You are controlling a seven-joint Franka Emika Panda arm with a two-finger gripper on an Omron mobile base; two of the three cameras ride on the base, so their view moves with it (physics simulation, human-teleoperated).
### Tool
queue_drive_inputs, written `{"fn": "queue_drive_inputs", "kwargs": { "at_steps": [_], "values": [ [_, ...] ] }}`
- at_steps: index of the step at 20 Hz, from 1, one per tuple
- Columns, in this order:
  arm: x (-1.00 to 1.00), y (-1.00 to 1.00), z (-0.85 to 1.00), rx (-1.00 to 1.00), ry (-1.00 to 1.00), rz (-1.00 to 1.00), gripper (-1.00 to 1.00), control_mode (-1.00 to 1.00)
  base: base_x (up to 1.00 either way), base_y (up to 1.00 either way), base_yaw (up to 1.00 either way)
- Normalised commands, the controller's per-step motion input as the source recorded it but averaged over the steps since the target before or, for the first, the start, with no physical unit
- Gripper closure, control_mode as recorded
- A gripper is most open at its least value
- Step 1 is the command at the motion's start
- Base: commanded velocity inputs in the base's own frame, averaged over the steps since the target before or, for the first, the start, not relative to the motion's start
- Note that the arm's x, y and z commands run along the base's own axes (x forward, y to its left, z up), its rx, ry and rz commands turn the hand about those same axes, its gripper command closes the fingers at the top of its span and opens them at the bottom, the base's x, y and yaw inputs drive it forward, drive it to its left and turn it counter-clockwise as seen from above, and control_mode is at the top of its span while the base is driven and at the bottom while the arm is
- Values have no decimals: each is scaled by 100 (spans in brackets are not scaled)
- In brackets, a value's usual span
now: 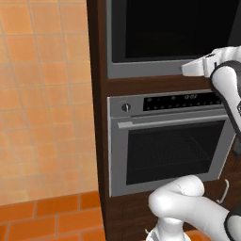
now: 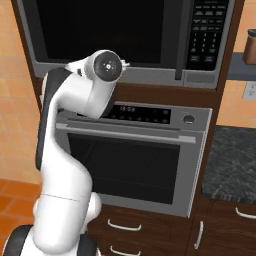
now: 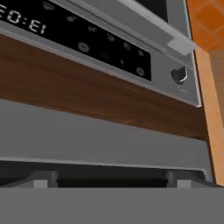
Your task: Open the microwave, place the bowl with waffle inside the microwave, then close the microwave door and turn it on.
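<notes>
The microwave [image 1: 164,33] sits high in the dark wood cabinetry, its black glass microwave door [image 2: 100,30] shut. A vertical handle [image 2: 178,40] and a keypad [image 2: 207,32] are on its right side. My gripper [image 1: 190,68] is at the grey lower frame of the microwave [image 3: 100,140], close against it. In the hand view, which is rolled upside down, the two fingertips [image 3: 43,179] stand wide apart with nothing between them, so the gripper [image 3: 111,181] is open. In the right base view my white wrist [image 2: 105,65] covers the hand. The bowl with waffle is out of view.
A silver oven [image 1: 169,150] with a knob [image 1: 125,107], a digital panel [image 2: 135,112] and a bar handle [image 2: 130,132] sits right under the microwave. Drawers [image 2: 125,227] lie below it. A dark counter [image 2: 232,160] is to the right, an orange tiled wall [image 1: 42,94] to the left.
</notes>
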Motion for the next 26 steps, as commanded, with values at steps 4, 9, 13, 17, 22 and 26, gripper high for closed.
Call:
{"fn": "queue_drive_inputs", "kwargs": {
  "at_steps": [4,9,13,17,22,26],
  "values": [
    [-55,-58,44,-2,-43,-12,-100,-100,0,0,0],
    [-41,-100,42,5,-37,-14,-100,-100,0,0,0],
    [-55,-78,58,-5,-18,-12,-100,-100,0,0,0],
    [-80,-79,51,-11,-5,-11,-100,-100,0,0,0],
    [-37,-100,12,-31,2,0,-100,-100,0,0,0],
    [-7,-100,-39,-55,2,10,-100,-100,0,0,0]
  ]
}}
